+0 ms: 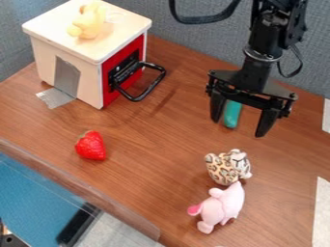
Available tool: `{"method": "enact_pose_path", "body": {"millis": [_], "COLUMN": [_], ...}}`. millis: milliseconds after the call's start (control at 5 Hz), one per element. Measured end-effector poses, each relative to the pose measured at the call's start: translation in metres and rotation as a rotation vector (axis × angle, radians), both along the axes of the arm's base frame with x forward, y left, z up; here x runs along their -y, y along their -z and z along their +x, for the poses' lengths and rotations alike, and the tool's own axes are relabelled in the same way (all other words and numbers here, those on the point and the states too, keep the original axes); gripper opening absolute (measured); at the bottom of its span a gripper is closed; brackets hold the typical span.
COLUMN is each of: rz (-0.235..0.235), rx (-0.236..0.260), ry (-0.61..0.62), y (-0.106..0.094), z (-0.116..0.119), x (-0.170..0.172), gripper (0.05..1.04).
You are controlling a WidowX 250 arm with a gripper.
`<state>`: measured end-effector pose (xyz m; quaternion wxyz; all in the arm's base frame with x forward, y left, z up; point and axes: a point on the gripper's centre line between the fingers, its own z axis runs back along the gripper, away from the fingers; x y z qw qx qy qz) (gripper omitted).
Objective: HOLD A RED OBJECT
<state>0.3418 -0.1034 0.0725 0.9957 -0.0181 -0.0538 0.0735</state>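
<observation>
Camera view: end effector (pixel 238 128) released, suspended above the table (pixel 155 164). Strawberry (pixel 91 145) lies ungrasped at the view's left. Step in hand, as judged: approach. Next move requires alignment over the strawberry, then lowering.

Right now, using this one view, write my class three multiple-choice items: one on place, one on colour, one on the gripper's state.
1. Where is the yellow toy?
A) beside the strawberry
B) on top of the box
C) under the gripper

2. What colour is the strawberry?
A) blue
B) yellow
C) red

3. How is the gripper?
A) open
B) shut
C) gripping the strawberry

1 B: it rests on the box's pale lid.
2 C: its skin is red.
3 A: its fingers stand wide apart.
</observation>
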Motion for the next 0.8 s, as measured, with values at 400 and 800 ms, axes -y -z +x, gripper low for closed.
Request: {"method": "enact_pose_path", "body": {"millis": [400,800], "rz": [0.021,0.040], "rx": [-0.058,-0.026], "ry": [-0.077,-0.201], "y": [0.022,0.012], "z": [-0.022,-0.054], "x": [-0.032,-0.096], "gripper": [1.001,1.001]}}
